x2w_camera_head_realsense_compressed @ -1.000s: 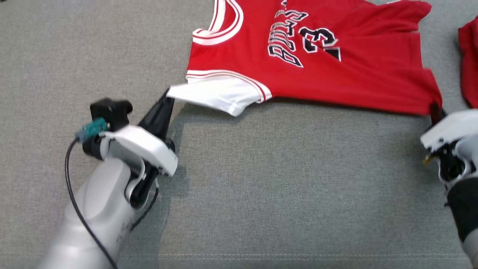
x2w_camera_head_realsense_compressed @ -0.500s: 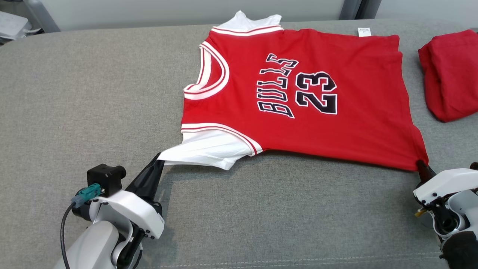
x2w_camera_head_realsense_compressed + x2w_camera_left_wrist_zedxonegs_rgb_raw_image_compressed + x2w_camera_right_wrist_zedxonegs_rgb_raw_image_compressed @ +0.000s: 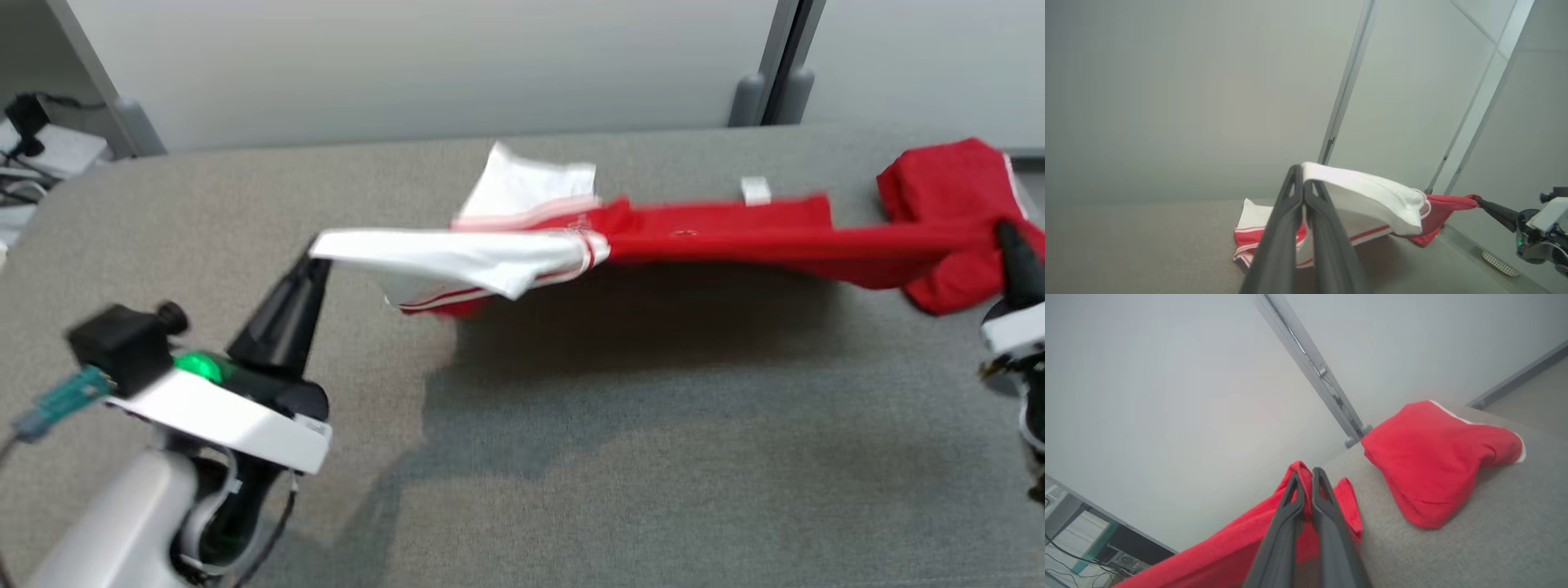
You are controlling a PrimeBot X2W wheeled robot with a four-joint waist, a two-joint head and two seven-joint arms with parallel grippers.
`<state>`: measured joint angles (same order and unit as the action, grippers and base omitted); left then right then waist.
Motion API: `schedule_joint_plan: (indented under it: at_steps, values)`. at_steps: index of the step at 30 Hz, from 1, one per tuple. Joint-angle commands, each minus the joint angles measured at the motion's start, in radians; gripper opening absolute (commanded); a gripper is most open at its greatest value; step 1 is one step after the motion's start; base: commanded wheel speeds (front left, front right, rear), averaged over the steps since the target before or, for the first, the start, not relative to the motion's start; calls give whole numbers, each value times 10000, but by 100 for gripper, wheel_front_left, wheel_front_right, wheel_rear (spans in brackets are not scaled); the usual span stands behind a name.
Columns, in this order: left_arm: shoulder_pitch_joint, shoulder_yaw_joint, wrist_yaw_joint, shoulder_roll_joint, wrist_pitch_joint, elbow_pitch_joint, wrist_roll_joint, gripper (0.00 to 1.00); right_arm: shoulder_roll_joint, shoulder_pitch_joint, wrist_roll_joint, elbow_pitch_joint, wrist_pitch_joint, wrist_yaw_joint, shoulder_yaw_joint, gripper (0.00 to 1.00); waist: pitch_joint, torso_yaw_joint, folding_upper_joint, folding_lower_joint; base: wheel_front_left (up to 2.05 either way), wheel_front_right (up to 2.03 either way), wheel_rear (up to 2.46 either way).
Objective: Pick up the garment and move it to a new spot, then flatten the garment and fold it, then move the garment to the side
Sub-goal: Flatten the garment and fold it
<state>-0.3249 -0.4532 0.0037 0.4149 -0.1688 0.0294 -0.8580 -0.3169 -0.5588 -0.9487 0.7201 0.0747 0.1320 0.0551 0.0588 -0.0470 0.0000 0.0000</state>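
The garment [image 3: 718, 241], a red jersey with white trim, is stretched between both arms above the grey padded surface [image 3: 571, 457], running in the head view from about nine o'clock to about three o'clock and throwing a broad shadow beneath. The left gripper [image 3: 314, 247] has its dark fingers pinched together on the tip of the white sleeve [image 3: 457, 257]; the left wrist view shows that same cloth draped over the closed fingertips [image 3: 1295, 175]. The right gripper [image 3: 1004, 233] is clamped likewise on a red corner at the hem end, which the right wrist view shows bunched around its tips. The garment's far edge, towards twelve o'clock, seems to lie on the surface, though motion blur makes it hard to say how much of it touches. A separate red bundle [image 3: 939, 184] sits at about two o'clock, just behind the held hem corner. The cloth looks light, thin and wholly limp: it sags between the two holds and will fold wherever it is left unsupported. Corners and banded edges are the places to grip, since the trim gives the fingers something thicker to bite. Kept taut, it should lay down flat; any slack would probably let the middle wrinkle or the smooth fabric slide out of a shallow pinch.
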Motion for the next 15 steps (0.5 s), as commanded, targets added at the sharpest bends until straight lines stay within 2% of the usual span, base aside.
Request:
schedule_joint_plan:
  at_steps: [1, 5, 9, 12, 15]
  values:
    - [-244, 808, 285, 577, 187, -1084, -290, 0, -384, -47, -235, -790, -5, -13, -150, 0, -666, -94, 0, 0, 0, 0, 0]
    - [-530, 1655, 1047, 1064, 1036, -3692, -942, 0, -705, 11, -585, -2821, -672, -13, -954, 0, -1251, -213, 0, 0, 0, 0, 0]
    - [-1274, 2431, 1740, 1152, 1698, -5598, -1695, 0, -864, 197, -437, -5257, -1612, -13, -1969, 0, -1591, -256, 0, 0, 0, 0, 0]
    - [-1882, 2776, 2337, 1066, 2307, -6201, -2373, 0, -564, 274, -75, -6953, -2483, -13, -2898, 0, -1602, -252, 0, 0, 0, 0, 0]
    - [-2202, 2607, 2811, 1112, 3049, -5800, -2755, 0, 196, 271, 520, -7748, -3614, -13, -3385, 0, -1438, -210, 0, 0, 0, 0, 0]
